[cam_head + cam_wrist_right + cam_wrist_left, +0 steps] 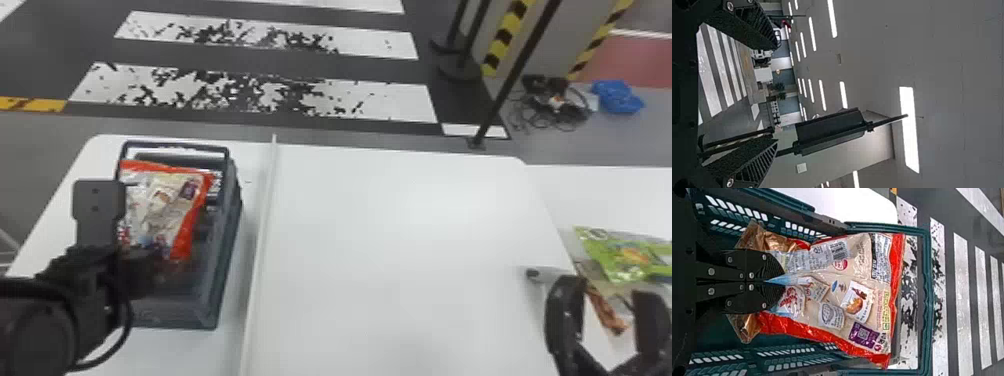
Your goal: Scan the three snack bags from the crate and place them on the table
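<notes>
In the head view, my left gripper point(145, 265) is over the crate point(231, 220), by a red-edged snack bag point(160, 207). The left wrist view has the left gripper point(777, 282) shut on one end of this snack bag point(848, 272), with the crate point(926, 301) around it. Brown-gold packaging point(746, 331) lies behind the bag. At the head view's lower right stands my right gripper point(609, 295), fingers wide apart; in the right wrist view the right gripper point(777, 94) is open with nothing between its fingers.
A green snack bag point(625, 255) and a brownish item point(607, 310) lie at the far right, beside a pale object with a dark end point(550, 274). A raised strip point(260, 240) crosses the white table point(400, 240) right of the crate. A pole point(515, 75) stands behind.
</notes>
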